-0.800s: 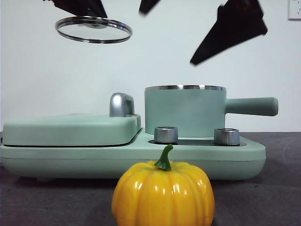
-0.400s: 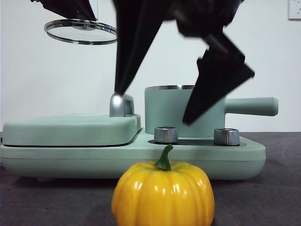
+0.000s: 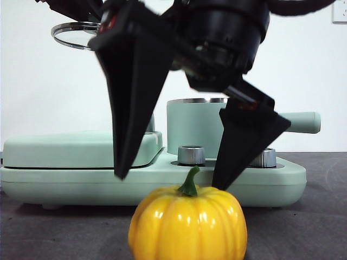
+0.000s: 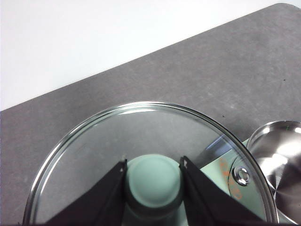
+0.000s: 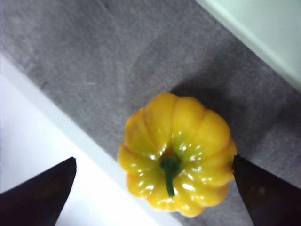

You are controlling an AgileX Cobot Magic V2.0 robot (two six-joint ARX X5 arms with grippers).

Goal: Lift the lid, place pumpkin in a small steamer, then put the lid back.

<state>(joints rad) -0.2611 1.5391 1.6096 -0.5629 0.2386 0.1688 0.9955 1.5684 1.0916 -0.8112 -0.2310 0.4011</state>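
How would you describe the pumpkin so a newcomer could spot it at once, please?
Find the long mint green cooker on the grey table. In front of it, alone, sits the pumpkin: the only glossy yellow-orange, ribbed thing, with a curved green stem.

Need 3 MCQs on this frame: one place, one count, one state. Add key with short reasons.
1. Where is the pumpkin?
A. in the small steamer
B. on the table in front of the appliance
C. in the right gripper

2. How many silver knobs show on the base, front view?
A. two
B. three
C. four

3. What state is the left gripper in?
A. open, empty
B. shut on the pumpkin
C. shut on the lid's knob

Key: B, the pumpkin sits on the grey table under the open right gripper; A, one either side of the right-hand jaw; C, the jaws clamp the mint knob of the lid, held high beside the small steamer.
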